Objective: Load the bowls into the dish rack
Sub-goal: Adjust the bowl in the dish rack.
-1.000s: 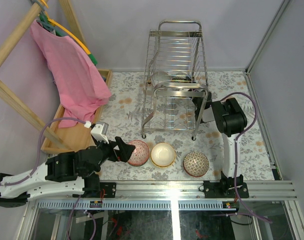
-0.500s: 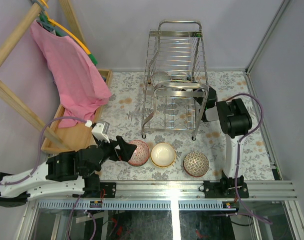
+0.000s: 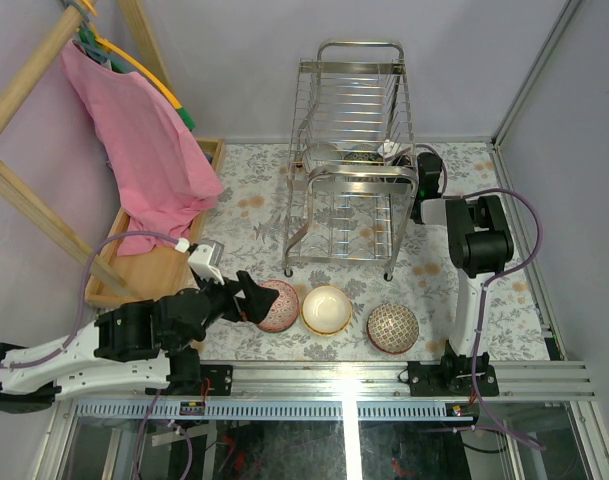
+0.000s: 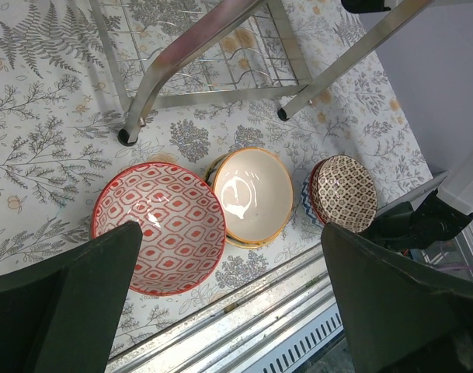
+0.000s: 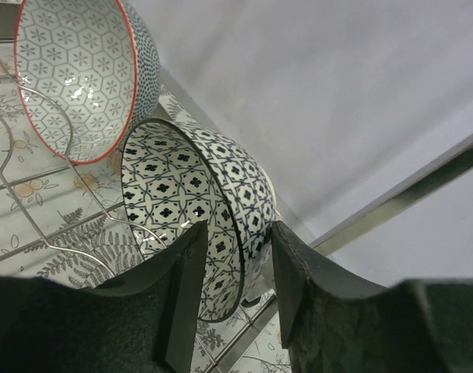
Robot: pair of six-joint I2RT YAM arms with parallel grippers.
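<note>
The chrome dish rack [image 3: 352, 130] stands at the back middle of the table. My right gripper [image 3: 404, 160] is at its right side on the lower tier. In the right wrist view it [image 5: 238, 233] is letting go of the wall of a blue-white patterned bowl [image 5: 182, 194], which stands on edge among the rack wires beside a hexagon-patterned, red-rimmed bowl [image 5: 73, 78]. My left gripper [image 3: 246, 298] is open just left of a red-white bowl [image 3: 279, 305]. A cream bowl [image 3: 326, 309] and a brown patterned bowl [image 3: 392, 328] sit to its right. In the left wrist view my left gripper [image 4: 232, 303] hangs above these three bowls: red-white [image 4: 160, 227], cream [image 4: 255, 194], brown [image 4: 343, 193].
A wooden tray [image 3: 154, 272] lies at the left under a pink cloth [image 3: 144, 150] hung on a wooden frame. The metal rail [image 3: 384, 378] runs along the near table edge. The rack's legs [image 4: 127, 138] stand just behind the bowls.
My right arm has stayed at the rack's right side, turning its gripper and starting to open it. My left arm has barely shifted.
</note>
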